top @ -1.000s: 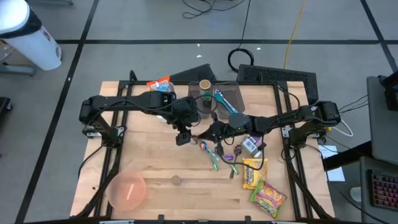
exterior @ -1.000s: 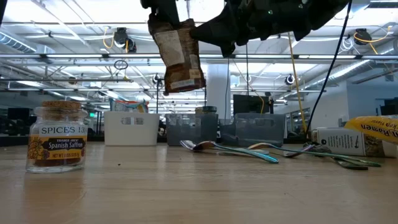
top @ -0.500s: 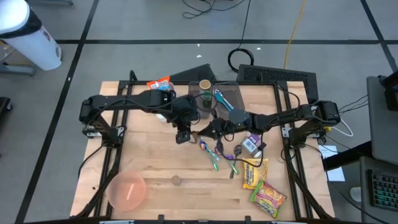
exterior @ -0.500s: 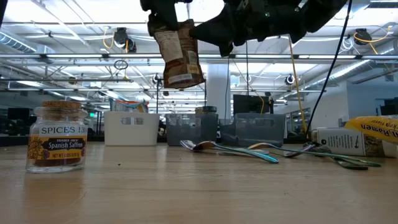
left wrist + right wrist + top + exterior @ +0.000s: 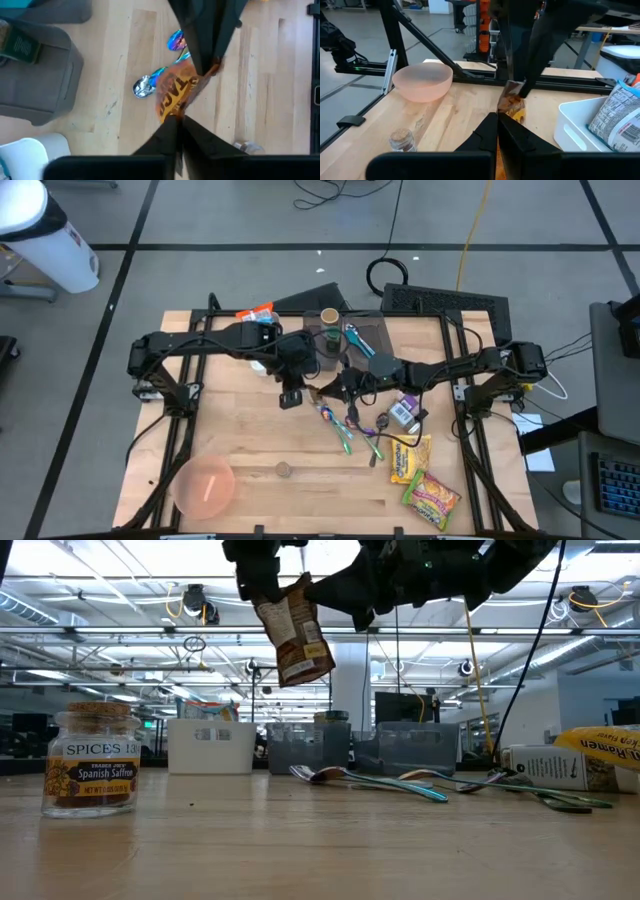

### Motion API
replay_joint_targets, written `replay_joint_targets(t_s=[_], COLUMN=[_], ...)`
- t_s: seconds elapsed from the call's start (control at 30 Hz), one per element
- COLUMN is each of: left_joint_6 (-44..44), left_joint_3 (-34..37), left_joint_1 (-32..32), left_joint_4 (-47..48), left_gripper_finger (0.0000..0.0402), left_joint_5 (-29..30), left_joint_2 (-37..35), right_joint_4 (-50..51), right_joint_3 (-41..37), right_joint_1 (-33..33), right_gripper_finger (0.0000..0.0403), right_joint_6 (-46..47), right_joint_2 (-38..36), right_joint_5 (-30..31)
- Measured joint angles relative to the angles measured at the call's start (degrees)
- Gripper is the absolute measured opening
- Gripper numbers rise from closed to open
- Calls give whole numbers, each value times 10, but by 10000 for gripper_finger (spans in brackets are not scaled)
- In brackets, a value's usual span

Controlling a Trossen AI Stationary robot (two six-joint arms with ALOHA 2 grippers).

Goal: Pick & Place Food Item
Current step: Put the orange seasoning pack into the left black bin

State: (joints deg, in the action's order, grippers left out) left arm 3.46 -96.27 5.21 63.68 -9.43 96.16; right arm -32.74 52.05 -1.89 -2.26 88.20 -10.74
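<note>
An orange-brown seasoning packet (image 5: 295,635) hangs high above the table's middle, between both grippers. My left gripper (image 5: 262,580) comes down on it from above and is shut on its top. My right gripper (image 5: 335,588) reaches in level from the table's right and is shut on the same packet. In the left wrist view the packet (image 5: 177,95) stretches from my own fingers to the right gripper (image 5: 207,62). In the right wrist view the packet (image 5: 512,105) sits just past my fingers, under the left gripper (image 5: 517,82). My left gripper pinches the packet's upper edge (image 5: 172,114) between its two fingers, slanting down from above. The packet hangs below, tilted, clear of the table. My right gripper pinches the packet's upper corner (image 5: 306,585) between its two fingers, coming level from the table's right side. The packet hangs clear of the table.
A saffron spice jar (image 5: 92,760) stands near the front edge beside a pink bowl (image 5: 205,485). Coloured spoons (image 5: 345,430) lie under the grippers; ramen packets (image 5: 420,475) lie front right. Grey bins (image 5: 340,330) and a white bin (image 5: 590,125) stand at the back.
My left gripper has shut on the packet's top. The packet has tipped: its lower end has swung sideways while its top stayed between the grippers. Both hands have kept their place.
</note>
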Motion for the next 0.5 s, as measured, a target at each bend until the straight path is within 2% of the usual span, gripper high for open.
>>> replay_joint_targets(t_s=[0.13,0.33,0.5], left_joint_6=[-30,-56,-66], left_joint_3=[0,0,0], left_joint_1=[0,0,0], left_joint_4=[1,1,1], left_gripper_finger=[8,3,3], left_joint_5=[-31,-35,-35], left_joint_2=[0,0,0], right_joint_4=[0,-1,-8], right_joint_3=[0,0,0], right_joint_1=[0,1,1], right_gripper_finger=[0,5,48], right_joint_6=[0,14,14], right_joint_2=[0,0,0], right_joint_5=[-2,-2,-1])
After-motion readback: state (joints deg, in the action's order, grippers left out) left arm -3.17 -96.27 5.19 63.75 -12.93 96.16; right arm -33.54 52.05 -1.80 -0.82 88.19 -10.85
